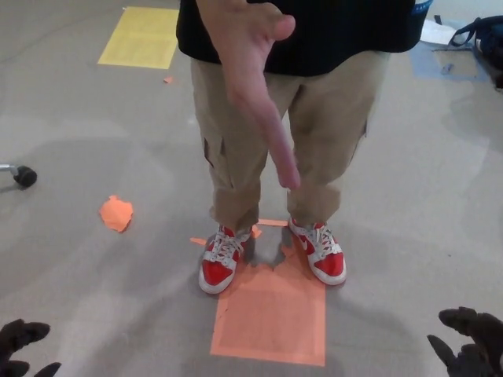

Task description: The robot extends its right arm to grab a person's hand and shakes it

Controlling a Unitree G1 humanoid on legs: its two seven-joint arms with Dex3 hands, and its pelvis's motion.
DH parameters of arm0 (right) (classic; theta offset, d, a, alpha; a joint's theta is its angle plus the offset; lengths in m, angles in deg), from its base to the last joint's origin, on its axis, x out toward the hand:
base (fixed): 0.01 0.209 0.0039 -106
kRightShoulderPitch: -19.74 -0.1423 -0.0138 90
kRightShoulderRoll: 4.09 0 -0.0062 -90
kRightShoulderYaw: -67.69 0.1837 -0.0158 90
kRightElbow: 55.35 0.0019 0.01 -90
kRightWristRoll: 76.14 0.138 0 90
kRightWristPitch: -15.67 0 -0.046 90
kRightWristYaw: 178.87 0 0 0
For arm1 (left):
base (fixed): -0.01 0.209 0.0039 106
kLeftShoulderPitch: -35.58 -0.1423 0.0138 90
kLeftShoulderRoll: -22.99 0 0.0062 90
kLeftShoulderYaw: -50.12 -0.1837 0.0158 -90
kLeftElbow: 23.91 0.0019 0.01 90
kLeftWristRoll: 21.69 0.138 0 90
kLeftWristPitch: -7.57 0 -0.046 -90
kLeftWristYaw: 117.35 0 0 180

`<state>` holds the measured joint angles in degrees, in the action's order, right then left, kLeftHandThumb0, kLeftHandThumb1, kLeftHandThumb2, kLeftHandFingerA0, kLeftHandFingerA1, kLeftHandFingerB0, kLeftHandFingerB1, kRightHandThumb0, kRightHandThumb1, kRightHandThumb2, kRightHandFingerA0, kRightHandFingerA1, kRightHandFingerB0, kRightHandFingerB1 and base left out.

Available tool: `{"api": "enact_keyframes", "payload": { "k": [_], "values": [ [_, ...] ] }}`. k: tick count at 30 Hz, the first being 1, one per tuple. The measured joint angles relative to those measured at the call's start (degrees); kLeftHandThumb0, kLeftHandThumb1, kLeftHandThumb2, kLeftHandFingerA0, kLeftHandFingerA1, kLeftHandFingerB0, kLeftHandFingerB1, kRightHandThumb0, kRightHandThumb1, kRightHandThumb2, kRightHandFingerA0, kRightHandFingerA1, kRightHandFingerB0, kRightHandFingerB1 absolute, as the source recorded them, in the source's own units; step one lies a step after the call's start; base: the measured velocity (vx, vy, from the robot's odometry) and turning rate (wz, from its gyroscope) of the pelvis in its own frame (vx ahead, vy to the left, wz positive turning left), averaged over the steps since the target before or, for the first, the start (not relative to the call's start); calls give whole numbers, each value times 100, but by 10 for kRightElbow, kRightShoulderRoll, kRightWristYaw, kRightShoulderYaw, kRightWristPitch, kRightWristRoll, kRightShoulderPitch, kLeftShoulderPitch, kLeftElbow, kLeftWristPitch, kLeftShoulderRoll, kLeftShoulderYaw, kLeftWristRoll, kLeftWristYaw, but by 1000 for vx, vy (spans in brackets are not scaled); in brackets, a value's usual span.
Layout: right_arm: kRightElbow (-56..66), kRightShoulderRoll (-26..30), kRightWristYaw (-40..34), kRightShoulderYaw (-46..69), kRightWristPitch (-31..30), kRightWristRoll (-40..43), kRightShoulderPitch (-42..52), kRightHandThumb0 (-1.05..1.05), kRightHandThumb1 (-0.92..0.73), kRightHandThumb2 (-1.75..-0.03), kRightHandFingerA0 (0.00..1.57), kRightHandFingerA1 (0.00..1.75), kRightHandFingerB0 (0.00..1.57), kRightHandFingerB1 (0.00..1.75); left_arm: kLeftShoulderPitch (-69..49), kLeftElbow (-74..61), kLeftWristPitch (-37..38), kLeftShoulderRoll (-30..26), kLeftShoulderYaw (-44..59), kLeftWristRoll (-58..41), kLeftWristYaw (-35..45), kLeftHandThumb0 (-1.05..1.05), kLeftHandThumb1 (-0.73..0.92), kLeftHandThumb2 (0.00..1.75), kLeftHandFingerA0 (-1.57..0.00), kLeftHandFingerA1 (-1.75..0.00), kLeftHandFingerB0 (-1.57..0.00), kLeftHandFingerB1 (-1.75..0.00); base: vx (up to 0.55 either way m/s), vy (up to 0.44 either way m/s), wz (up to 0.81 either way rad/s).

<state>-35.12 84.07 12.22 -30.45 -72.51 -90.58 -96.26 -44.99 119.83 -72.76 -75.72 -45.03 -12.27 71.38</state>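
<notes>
While person's hand [255,86] reaches out, right hand [470,342] low.

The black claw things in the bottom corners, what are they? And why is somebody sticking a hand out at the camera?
Those are a robot's two hands. The camera sits on the robot's head and looks down, so you see what it sees. Its left hand peeks in at the bottom left, and its right hand at the bottom right. Each has thick black fingers, spread apart and holding nothing.

A person stands facing the robot in tan trousers and red and white shoes, holding out a hand for a handshake. The robot has not reached it yet.

On the grey floor the person stands at the edge of an orange sheet. There is also a yellow sheet, a small orange scrap and a chair wheel.
</notes>
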Motion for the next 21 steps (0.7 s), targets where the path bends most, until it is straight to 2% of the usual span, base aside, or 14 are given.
{"api": "enact_keyframes", "payload": {
  "k": [1,2,3,4,7,8,13,14,15,16,18,19,20,21],
  "values": [
    [-4,0,0,1,5,0,0,-81,-73,-101,4,23,3,13,0,4,5,-1,-4,2,4,-33,60,110,-1,-48,0,-48,0,0,0],
    [-2,0,0,2,8,1,2,-84,-75,-102,5,24,4,11,0,6,7,-1,-6,3,6,-34,59,110,-1,-49,0,-48,0,0,0],
    [13,0,-2,5,15,3,5,-85,-76,-105,3,24,2,11,0,9,12,-1,-8,4,10,-59,84,65,-14,-32,-9,-29,0,0,0],
    [26,0,-4,8,20,4,7,-85,-76,-105,3,24,2,11,0,10,14,-2,-8,5,12,-59,84,65,-14,-32,-9,-29,0,0,0],
    [102,-2,-9,14,32,7,21,-89,-79,-107,6,25,5,12,1,12,19,-2,-9,6,15,-66,84,77,-8,-34,-10,-32,0,0,0],
    [127,-2,-9,15,33,8,26,-88,-79,-109,7,30,6,13,1,12,20,-2,-10,7,15,-69,67,98,-8,-45,0,-37,0,0,0],
    [252,-3,-9,15,30,7,47,-90,-78,-112,2,40,0,9,1,11,21,-2,-11,7,16,-68,72,103,-2,-39,-3,-31,0,0,0],
    [272,-3,-9,15,28,7,50,-88,-77,-86,14,41,1,6,2,11,21,-2,-11,7,17,-66,70,100,-2,-40,-1,-32,0,0,0],
    [296,-3,-8,15,26,7,52,-88,-77,-86,14,41,1,6,2,11,21,-2,-11,7,17,-66,70,100,-2,-40,-1,-32,0,0,0],
    [322,-3,-7,15,23,6,54,-90,-79,-112,3,35,1,10,3,11,21,-2,-11,7,17,-67,69,99,-4,-43,-1,-35,0,0,0],
    [371,-3,-5,14,16,5,55,-90,-79,-113,2,32,0,10,4,10,21,-2,-11,7,17,-67,68,99,-5,-43,-1,-37,0,0,0],
    [395,-3,-4,14,12,5,55,-84,-77,-114,0,24,0,15,4,10,21,-2,-11,7,17,-34,61,112,0,-48,0,-47,0,0,0],
    [419,-3,-2,14,7,4,55,-84,-77,-114,0,24,0,15,4,10,21,-2,-11,7,17,-34,61,112,0,-48,0,-47,0,0,0],
    [433,-3,-1,13,4,3,55,-86,-73,-93,0,21,0,3,4,10,21,-2,-11,7,17,-34,61,112,-1,-47,0,-47,0,0,0]
  ]
}}
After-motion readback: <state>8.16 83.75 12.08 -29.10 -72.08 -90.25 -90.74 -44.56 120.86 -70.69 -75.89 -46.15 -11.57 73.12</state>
